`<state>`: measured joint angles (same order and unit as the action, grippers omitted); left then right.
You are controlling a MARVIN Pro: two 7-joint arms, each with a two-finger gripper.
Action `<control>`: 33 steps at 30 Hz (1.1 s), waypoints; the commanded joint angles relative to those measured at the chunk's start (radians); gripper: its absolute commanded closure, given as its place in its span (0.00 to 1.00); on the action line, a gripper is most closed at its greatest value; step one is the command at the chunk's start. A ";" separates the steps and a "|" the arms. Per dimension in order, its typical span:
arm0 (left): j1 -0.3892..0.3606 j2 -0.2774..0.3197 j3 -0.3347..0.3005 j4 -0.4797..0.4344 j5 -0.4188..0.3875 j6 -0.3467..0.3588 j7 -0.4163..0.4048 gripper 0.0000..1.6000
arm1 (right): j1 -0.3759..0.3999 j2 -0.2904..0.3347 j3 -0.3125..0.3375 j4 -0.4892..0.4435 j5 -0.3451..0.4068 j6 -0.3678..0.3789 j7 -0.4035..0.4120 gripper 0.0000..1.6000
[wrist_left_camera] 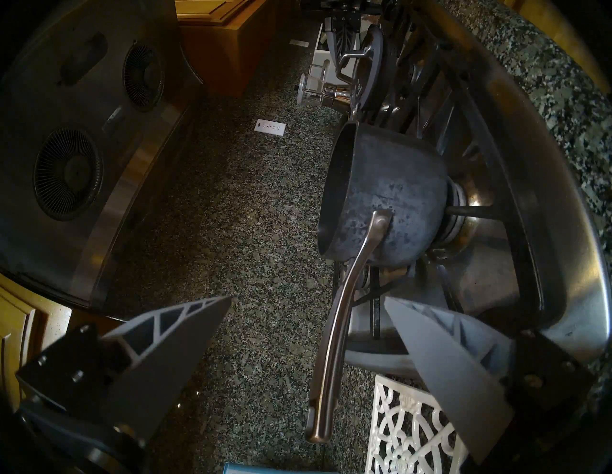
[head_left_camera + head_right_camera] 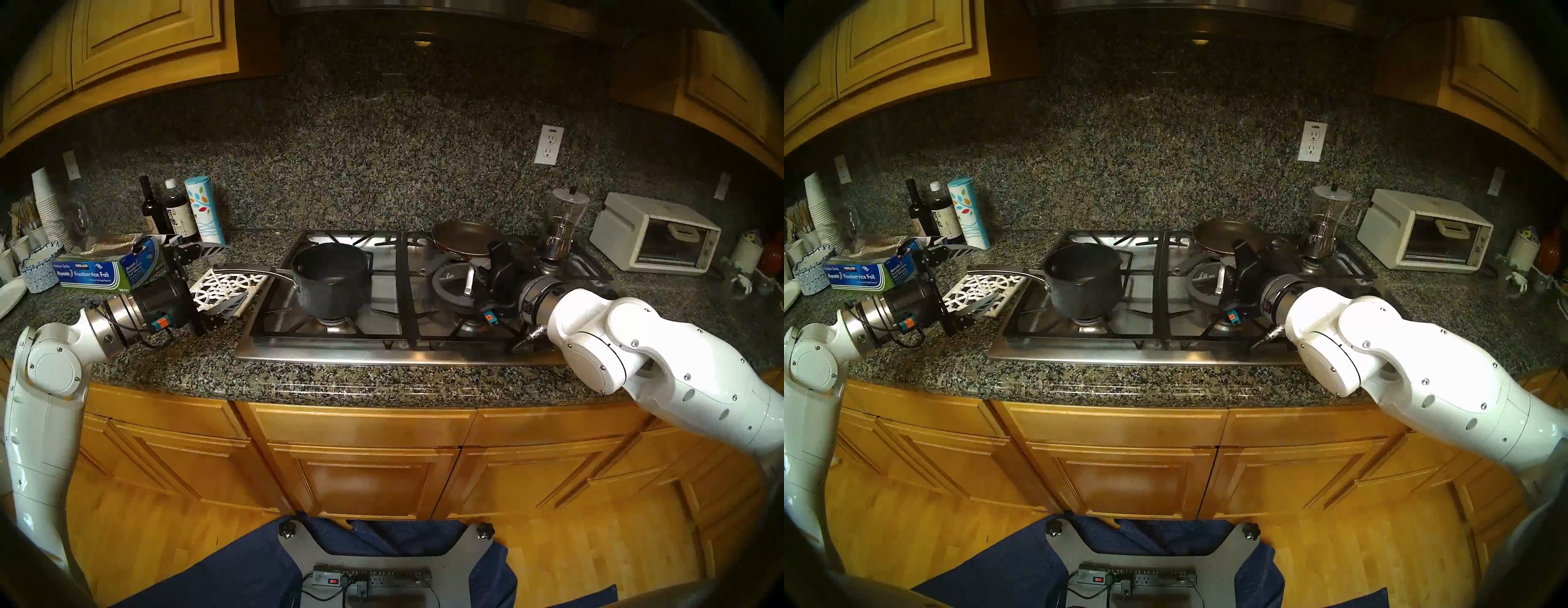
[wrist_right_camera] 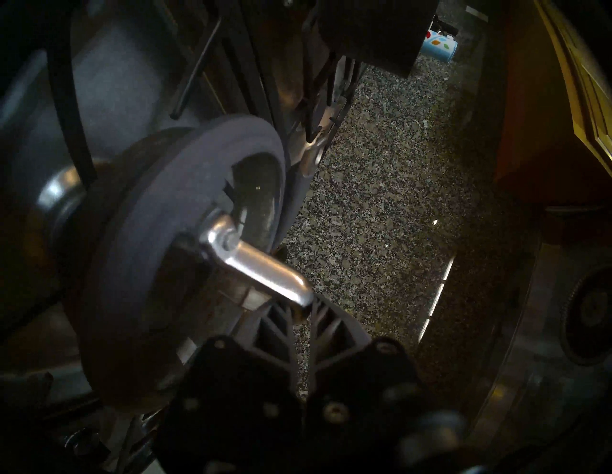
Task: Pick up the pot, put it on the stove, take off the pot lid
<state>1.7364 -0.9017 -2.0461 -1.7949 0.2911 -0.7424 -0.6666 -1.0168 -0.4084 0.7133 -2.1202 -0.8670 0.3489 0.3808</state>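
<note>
The dark-grey pot [image 2: 333, 278] stands uncovered on the front-left burner of the stove [image 2: 382, 354], with its long silver handle [image 1: 334, 347] pointing left. My left gripper [image 2: 214, 282] is open beside the stove. In the left wrist view [image 1: 308, 298] the handle runs between the two fingers and neither touches it. My right gripper [image 2: 477, 276] is shut on the silver loop handle of the pot lid [image 2: 449, 284], shown close in the right wrist view [image 3: 308, 304]. The lid [image 3: 185, 212] is low over the front-right burner; I cannot tell whether it touches the grate.
A frying pan [image 2: 466, 237] sits on the back-right burner. A white trivet [image 2: 229, 288] lies under my left gripper, with a foil box [image 2: 106, 271] and bottles [image 2: 178, 212] behind it. A glass jar [image 2: 566, 220] and a white toaster oven [image 2: 653, 237] stand at the right.
</note>
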 commanded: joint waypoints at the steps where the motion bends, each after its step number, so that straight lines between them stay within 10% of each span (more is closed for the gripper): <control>1: -0.021 0.004 -0.020 -0.017 -0.015 0.002 0.013 0.00 | 0.009 0.036 0.035 -0.030 -0.012 0.030 -0.042 1.00; 23: -0.021 0.004 -0.020 -0.018 -0.016 0.002 0.013 0.00 | -0.032 0.079 0.017 -0.048 -0.006 0.061 -0.057 1.00; 27: -0.021 0.004 -0.020 -0.018 -0.016 0.002 0.013 0.00 | -0.038 0.091 0.017 -0.057 -0.003 0.070 -0.059 0.51; 28: -0.021 0.004 -0.020 -0.018 -0.016 0.002 0.013 0.00 | -0.038 0.093 0.017 -0.059 -0.003 0.072 -0.059 0.11; 29: -0.021 0.004 -0.020 -0.018 -0.016 0.002 0.013 0.00 | -0.039 0.095 0.017 -0.061 -0.002 0.074 -0.059 0.00; 33: -0.021 0.004 -0.020 -0.018 -0.016 0.002 0.012 0.00 | -0.039 0.102 0.017 -0.068 -0.003 0.074 -0.054 0.00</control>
<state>1.7364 -0.9017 -2.0464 -1.7955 0.2907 -0.7424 -0.6667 -1.0651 -0.3321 0.7089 -2.1750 -0.8662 0.4039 0.3358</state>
